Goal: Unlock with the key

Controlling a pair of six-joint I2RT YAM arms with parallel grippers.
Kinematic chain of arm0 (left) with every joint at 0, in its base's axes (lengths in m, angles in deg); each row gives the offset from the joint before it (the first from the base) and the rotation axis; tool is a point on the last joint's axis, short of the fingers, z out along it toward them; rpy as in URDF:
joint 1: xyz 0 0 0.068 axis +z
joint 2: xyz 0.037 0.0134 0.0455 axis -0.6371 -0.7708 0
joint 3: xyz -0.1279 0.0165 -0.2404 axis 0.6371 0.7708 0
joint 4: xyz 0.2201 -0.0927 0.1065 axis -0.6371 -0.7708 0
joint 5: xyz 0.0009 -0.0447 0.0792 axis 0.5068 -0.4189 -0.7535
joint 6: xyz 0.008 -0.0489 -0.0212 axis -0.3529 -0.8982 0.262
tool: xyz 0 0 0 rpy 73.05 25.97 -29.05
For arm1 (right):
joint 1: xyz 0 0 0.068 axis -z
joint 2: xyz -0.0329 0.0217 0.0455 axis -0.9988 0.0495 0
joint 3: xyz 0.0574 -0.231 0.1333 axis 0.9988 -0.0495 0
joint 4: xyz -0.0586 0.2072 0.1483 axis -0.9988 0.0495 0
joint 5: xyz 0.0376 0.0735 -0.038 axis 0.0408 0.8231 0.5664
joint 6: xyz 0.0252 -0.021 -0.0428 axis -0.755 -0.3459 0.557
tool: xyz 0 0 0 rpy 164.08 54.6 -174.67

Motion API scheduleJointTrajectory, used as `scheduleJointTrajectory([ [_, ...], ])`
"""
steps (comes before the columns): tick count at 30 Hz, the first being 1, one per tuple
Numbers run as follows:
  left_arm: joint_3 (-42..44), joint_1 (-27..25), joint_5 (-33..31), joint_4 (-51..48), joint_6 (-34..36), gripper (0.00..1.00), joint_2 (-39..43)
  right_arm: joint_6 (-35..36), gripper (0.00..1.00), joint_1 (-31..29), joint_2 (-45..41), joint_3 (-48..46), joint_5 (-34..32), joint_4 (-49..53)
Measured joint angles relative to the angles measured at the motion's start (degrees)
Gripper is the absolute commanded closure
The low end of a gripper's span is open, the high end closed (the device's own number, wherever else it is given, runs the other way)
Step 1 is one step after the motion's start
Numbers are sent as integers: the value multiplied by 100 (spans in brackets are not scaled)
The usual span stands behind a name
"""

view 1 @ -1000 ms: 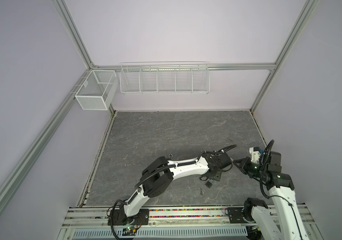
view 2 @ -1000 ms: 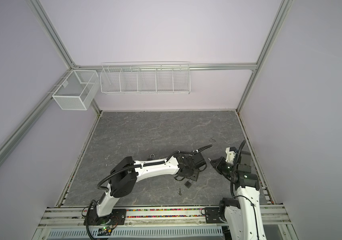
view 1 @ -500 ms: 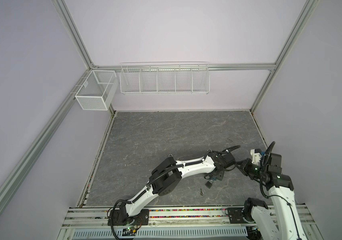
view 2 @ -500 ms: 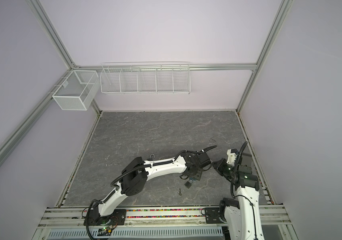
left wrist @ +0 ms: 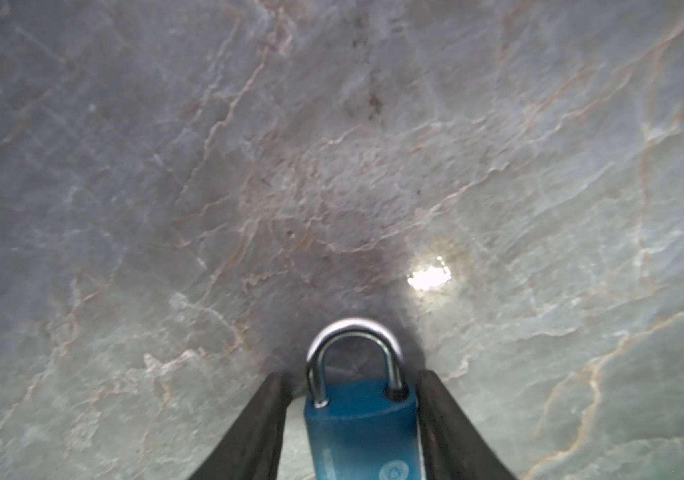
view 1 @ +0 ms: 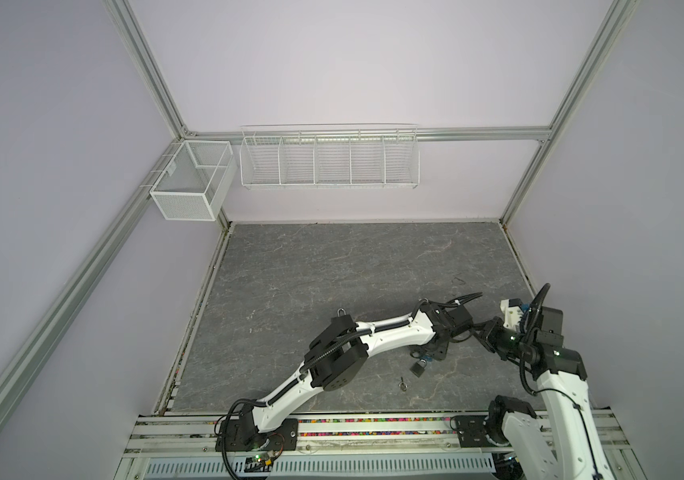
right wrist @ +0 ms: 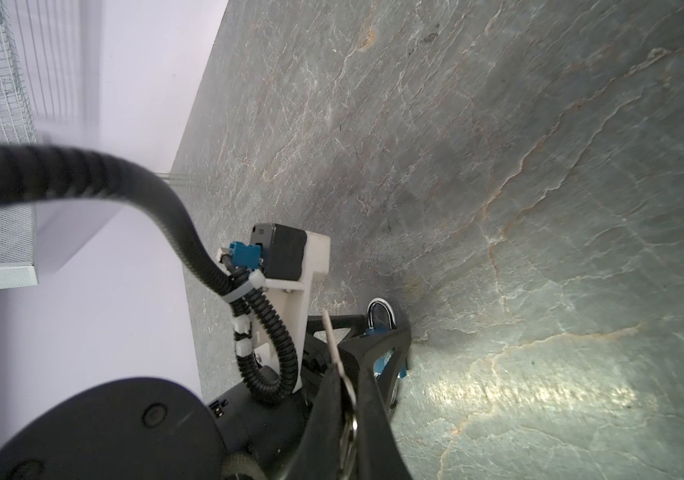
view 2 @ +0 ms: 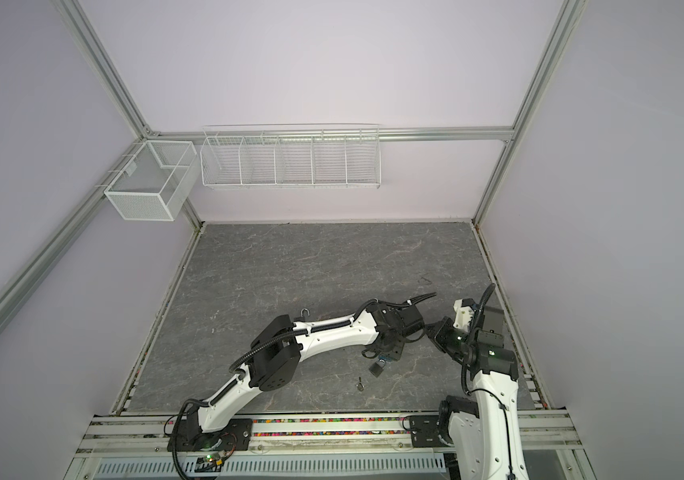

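In the left wrist view a blue padlock (left wrist: 361,432) with a silver shackle (left wrist: 352,332) sits between the fingers of my left gripper (left wrist: 354,376), shackle end pointing sideways. One finger presses its side; a thin gap shows along the other. In both top views the left gripper (view 1: 435,351) (view 2: 390,349) is low over the table at the front right. My right gripper (right wrist: 346,374) is shut on a silver key (right wrist: 332,340) whose blade sticks out past the fingertips. It is close beside the left gripper's wrist (view 1: 483,331) (view 2: 433,330). The padlock (right wrist: 381,361) shows just beyond the key.
A dark padlock (view 1: 416,368) (view 2: 377,368) and a loose key (view 1: 403,385) (view 2: 360,385) lie on the table in front of the left gripper. Another shackle (view 1: 342,311) shows behind the left arm's elbow. Wire baskets (view 1: 329,160) and a mesh box (view 1: 190,183) hang on the walls.
The left arm has stretched to the right, bringing its gripper up close to the right gripper, and its jaws have narrowed a little. The right arm has barely moved.
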Motion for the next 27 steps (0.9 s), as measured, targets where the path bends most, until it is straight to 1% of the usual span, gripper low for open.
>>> scheduleJointTrajectory([
  [7, 33, -11, -33, -7, -13, 54, 7, -2, 94, 4, -15, -2, 13, 9],
  [11, 50, -9, -31, -4, -17, 53, 13, 0, 94, 4, -15, -2, 15, 26],
  [17, 328, -11, 15, 61, -42, 53, 179, 0, 94, 4, -81, -2, 13, 74],
  [20, 328, -11, 39, 61, -44, 57, 179, 0, 94, 4, -79, -2, 13, 74],
  [22, 334, -11, 42, 59, -50, 57, 184, 0, 94, 4, -83, -2, 13, 74],
  [24, 352, -11, 39, 61, -68, 62, 195, 0, 94, 4, -83, -2, 11, 74],
  [27, 365, -7, 28, 66, -129, 66, 212, 2, 94, 4, -83, -2, 13, 74],
])
